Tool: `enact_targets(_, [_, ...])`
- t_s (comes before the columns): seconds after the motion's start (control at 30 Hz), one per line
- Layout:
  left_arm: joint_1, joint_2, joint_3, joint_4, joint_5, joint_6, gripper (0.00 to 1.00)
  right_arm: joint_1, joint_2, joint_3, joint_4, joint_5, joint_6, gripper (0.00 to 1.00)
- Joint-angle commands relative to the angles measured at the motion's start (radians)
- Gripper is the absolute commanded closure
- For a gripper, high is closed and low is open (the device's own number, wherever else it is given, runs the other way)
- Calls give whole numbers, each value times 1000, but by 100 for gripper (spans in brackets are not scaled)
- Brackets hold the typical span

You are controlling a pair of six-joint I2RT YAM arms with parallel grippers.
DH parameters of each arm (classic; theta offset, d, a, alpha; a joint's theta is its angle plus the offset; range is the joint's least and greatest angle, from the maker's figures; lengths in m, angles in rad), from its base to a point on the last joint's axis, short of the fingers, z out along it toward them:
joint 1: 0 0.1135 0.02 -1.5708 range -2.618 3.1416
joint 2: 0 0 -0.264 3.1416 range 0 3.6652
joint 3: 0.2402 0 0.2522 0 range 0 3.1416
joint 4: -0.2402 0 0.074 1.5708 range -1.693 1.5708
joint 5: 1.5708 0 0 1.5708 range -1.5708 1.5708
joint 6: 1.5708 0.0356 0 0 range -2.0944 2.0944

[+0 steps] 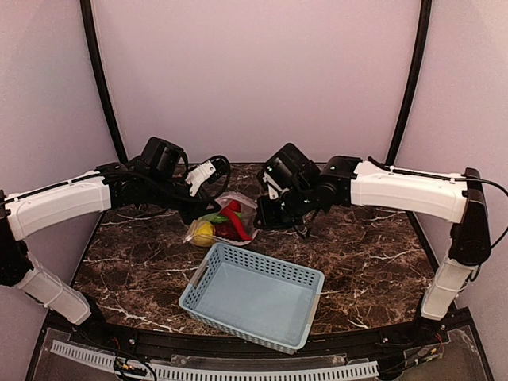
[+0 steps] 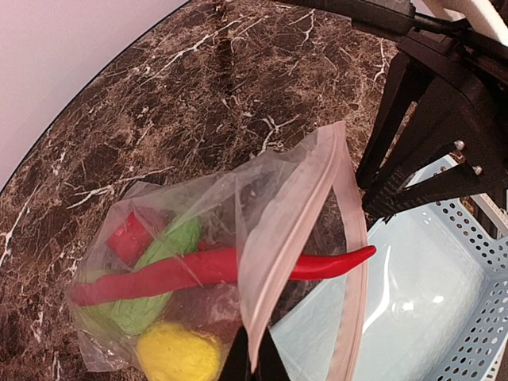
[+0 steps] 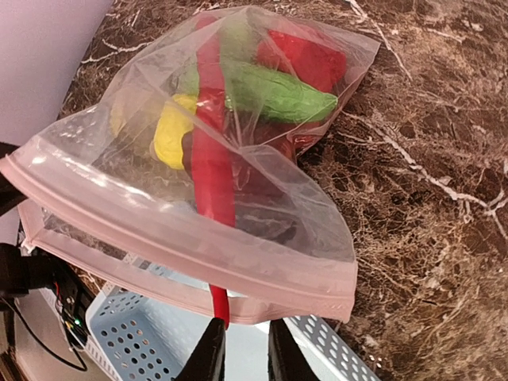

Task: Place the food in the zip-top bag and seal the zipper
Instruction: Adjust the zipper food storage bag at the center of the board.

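**Zipper (image 3: 159, 226) unsealed; chilli (image 2: 198, 270) protruding**

The zip-top bag (image 3: 302, 214) lies on the marble table (image 1: 373, 262) between the two grippers, its open mouth turned toward the light blue basket (image 1: 246, 294). A bumpy green cucumber (image 3: 278, 91), a yellow piece (image 3: 171, 131) and a red pepper piece (image 3: 305, 55) are inside. The thin red chilli lies mostly inside, with its tip past the mouth. The left gripper (image 2: 254, 363) is clamped on the bag's mouth edge, the film pinched between its fingers. The right gripper (image 3: 242, 357) has its fingers slightly apart just short of the chilli tip, gripping nothing.
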Motion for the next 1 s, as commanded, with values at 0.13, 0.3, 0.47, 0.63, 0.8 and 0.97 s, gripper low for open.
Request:
enact_targets(0.13, [5, -33, 5, -12, -13, -3, 99, -6, 18, -67, 90, -27, 69, 92])
enact_targets(0.3, [5, -30, 5, -13, -11, -5, 99, -6, 15, -80, 114, -25, 76, 94])
enact_targets(0.47, [6, -26, 5, -12, -10, -4, 99, -7, 29, -75, 123, -19, 89, 95])
enact_targets(0.63, [5, -30, 5, -12, -16, -1, 99, -7, 10, -74, 135, -8, 104, 100])
enact_targets(0.8, [12, -24, 63, -17, -34, 5, 99, -13, -50, -13, 143, 0, 103, 100])
enact_targets(0.97, [14, 14, 236, -97, -33, 35, 99, -18, -109, 64, 190, 28, 60, 100])
